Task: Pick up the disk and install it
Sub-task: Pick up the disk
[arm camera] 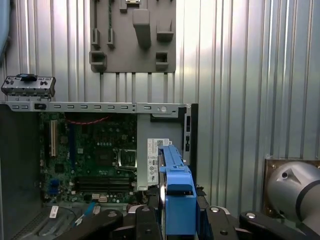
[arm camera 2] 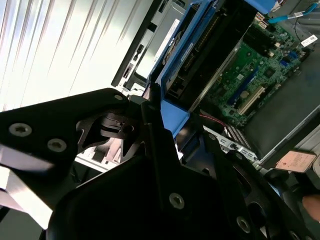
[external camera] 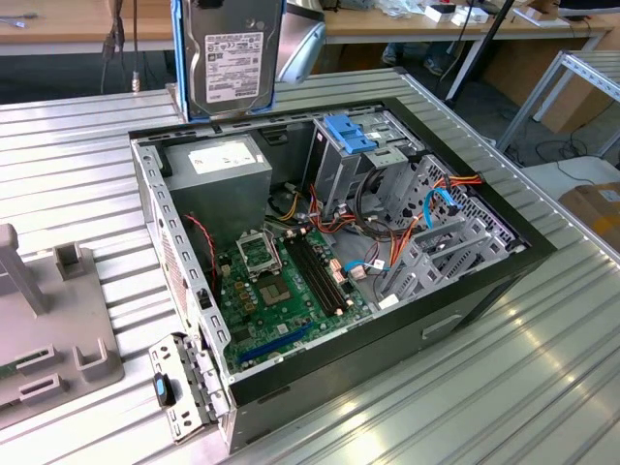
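The gripper (arm camera: 178, 215) pinches the disk (external camera: 228, 53) by its blue rails, upright at the exterior view's upper centre, likely to suit the case (external camera: 465, 310) bay.

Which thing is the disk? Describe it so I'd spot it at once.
Find the open black computer case on the metal table. Above its far edge, at the exterior view's top, the disk hangs upright. Unlike the grey labelled box inside the case, it is flat, framed by bright blue rails and held in the air.
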Controlling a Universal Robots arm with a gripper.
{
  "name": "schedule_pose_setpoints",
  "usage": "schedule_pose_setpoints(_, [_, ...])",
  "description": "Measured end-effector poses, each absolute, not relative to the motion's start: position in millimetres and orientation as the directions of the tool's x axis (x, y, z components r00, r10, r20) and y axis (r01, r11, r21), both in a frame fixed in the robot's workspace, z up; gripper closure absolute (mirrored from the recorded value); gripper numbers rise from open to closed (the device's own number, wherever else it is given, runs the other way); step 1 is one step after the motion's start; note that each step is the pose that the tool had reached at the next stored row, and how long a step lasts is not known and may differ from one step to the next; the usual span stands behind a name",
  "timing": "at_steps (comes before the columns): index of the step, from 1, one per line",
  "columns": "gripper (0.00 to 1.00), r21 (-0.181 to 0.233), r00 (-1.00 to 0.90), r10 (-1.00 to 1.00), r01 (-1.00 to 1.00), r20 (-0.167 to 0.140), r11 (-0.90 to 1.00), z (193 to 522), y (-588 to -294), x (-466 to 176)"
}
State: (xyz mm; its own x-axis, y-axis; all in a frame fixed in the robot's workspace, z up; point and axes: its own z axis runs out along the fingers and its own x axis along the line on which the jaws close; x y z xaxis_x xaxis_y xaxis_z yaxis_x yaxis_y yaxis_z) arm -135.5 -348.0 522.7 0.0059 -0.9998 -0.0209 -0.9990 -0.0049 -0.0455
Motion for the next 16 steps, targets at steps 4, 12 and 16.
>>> schedule_pose_setpoints(4, [0.63,-0.045,0.006,-1.0,-0.999,-0.021,-0.005,522.8,-348.5,-133.2])
schedule_pose_setpoints(12, [0.63,-0.046,0.006,-1.0,-0.999,-0.021,-0.005,522.7,-370.4,-133.3])
schedule_pose_setpoints(16, [0.63,-0.045,0.006,-1.0,-0.999,-0.021,-0.005,522.5,-384.0,-133.2])
